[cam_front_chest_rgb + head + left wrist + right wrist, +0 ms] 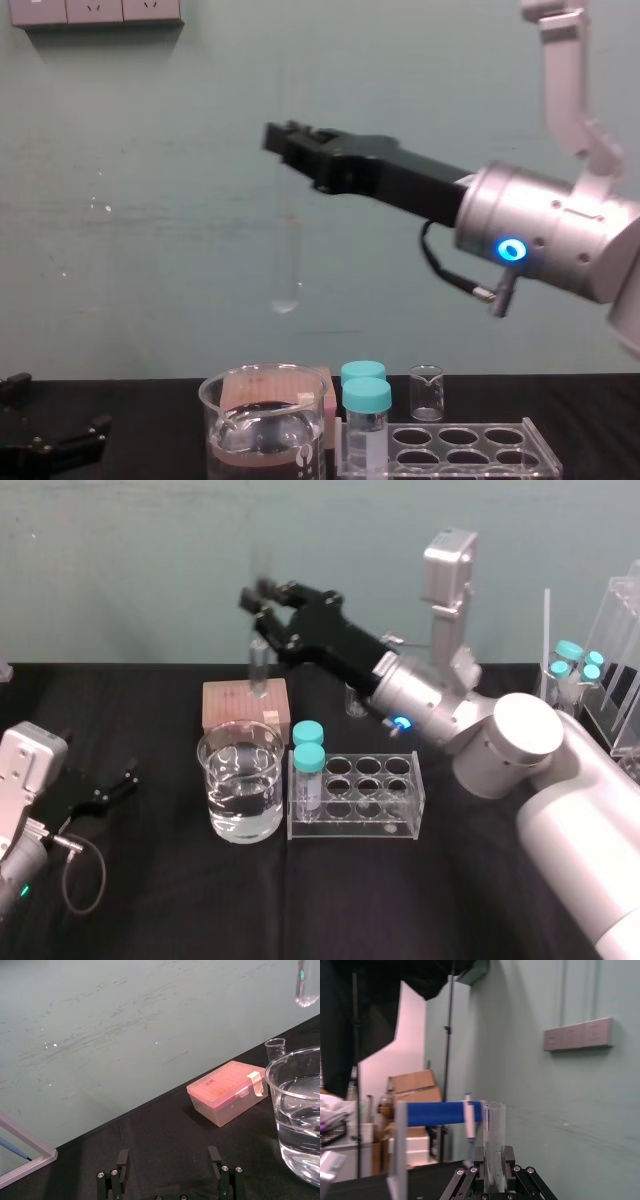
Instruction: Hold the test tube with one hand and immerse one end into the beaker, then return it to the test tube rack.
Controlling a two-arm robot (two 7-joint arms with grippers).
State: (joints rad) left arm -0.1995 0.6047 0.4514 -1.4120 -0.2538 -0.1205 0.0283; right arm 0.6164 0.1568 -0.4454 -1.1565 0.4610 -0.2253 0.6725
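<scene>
A pale green wall [150,200], scuffed with faint dark streaks, stood behind the table [150,900], which was covered in black cloth. A row of grey wall sockets [95,12] sat high on that wall. In the right wrist view a black drape [365,1005] hung beside a thin stand pole [448,1050], with stacked cardboard boxes [412,1084] before a pinkish wall [412,1035] farther off.
</scene>
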